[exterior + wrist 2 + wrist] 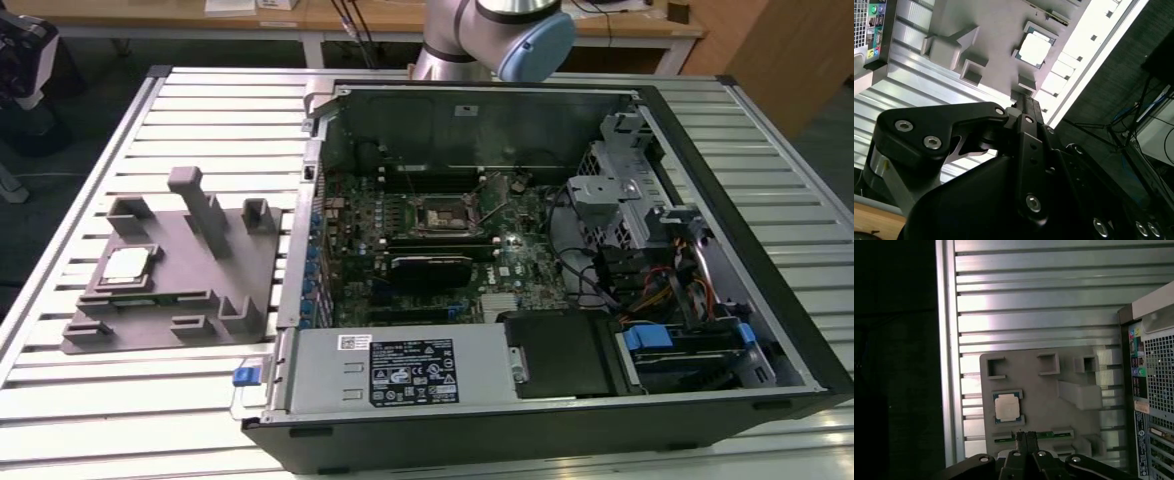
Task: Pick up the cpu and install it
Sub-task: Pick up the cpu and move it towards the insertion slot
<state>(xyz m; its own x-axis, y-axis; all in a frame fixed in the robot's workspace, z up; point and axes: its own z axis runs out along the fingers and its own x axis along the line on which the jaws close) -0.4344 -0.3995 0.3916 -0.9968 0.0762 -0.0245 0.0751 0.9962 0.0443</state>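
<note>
Jaws clenched on nothing above the table [1029,315]; cpu [1006,406] lies in grey fixture block [1046,397] beside the open computer case [534,440].

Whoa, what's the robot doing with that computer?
A robot arm is meant to put the cpu into the open computer. Right now the cpu lies on a grey block beside the computer, and nothing touches it. The gripper hangs in the air away from the cpu, jaws shut, holding nothing.

Silver-grey cpu [1006,407], perhaps pale-rimmed; plain grey fixture block [1046,402]; ribbed silvery table [1029,300].
</note>
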